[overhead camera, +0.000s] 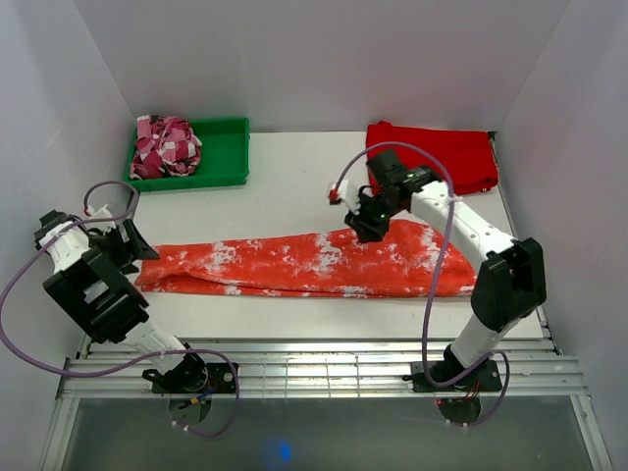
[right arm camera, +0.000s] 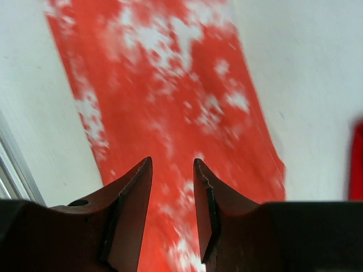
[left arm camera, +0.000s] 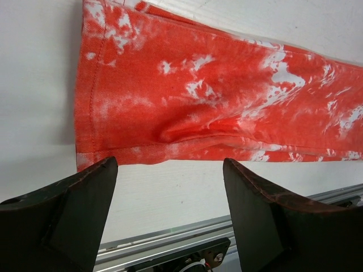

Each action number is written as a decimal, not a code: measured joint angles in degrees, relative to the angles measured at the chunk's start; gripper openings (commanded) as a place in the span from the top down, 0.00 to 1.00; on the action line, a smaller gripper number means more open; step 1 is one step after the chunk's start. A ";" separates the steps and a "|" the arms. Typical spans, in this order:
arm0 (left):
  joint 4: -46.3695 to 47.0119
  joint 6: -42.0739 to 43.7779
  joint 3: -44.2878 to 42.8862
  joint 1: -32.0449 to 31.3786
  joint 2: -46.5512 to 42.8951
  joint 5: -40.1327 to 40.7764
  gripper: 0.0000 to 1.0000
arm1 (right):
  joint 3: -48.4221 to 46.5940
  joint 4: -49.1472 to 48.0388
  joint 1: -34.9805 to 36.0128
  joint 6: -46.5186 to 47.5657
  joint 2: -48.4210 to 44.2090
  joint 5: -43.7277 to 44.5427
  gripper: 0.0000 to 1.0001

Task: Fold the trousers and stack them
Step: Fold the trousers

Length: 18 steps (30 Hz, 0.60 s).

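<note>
Lying flat across the middle of the white table (overhead camera: 294,201), the trousers (overhead camera: 304,263) stretch out long from left to right, orange-red with white splotches, with the hemmed leg end on the left and the wider end on the right. Beyond them, at the far left, sits a green bin (overhead camera: 224,152) holding one crumpled pink-and-white cloth (overhead camera: 165,145). A plain red folded cloth (overhead camera: 437,152) lies on the table at the far right, well apart from the bin.

The left arm rises from its base at the near edge and folds back to the left, its wrist aimed at the hem. The left gripper (left arm camera: 169,162) is spread wide with nothing between its fingers (left arm camera: 79,198) — the hem lies just beyond the tips.

The right arm climbs from its base, bends at the elbow and reaches back and left over the wider end of the trousers. The right gripper (right arm camera: 172,160) points down at the mottled cloth, its fingers (right arm camera: 133,195) only narrowly parted, pinching nothing that shows; whether the tips touch the fabric I cannot tell.
</note>
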<state>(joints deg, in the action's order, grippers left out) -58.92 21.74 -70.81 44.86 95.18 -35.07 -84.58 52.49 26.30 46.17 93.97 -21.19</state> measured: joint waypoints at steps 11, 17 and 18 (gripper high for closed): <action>-6.29 8.33 0.87 0.00 -0.31 4.17 0.22 | 4.15 -7.15 18.34 -0.85 12.63 4.28 0.60; -7.74 8.46 1.07 0.00 -0.35 4.55 0.21 | 5.03 -8.20 20.72 -0.98 13.33 4.94 0.59; -7.87 8.24 1.03 0.00 -0.35 4.52 0.20 | 5.27 -8.55 20.92 -0.96 13.33 4.94 0.58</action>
<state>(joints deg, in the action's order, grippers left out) -66.78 29.98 -69.78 44.86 94.83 -30.55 -79.31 43.94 47.22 45.21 107.31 -16.25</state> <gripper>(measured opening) 0.785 0.406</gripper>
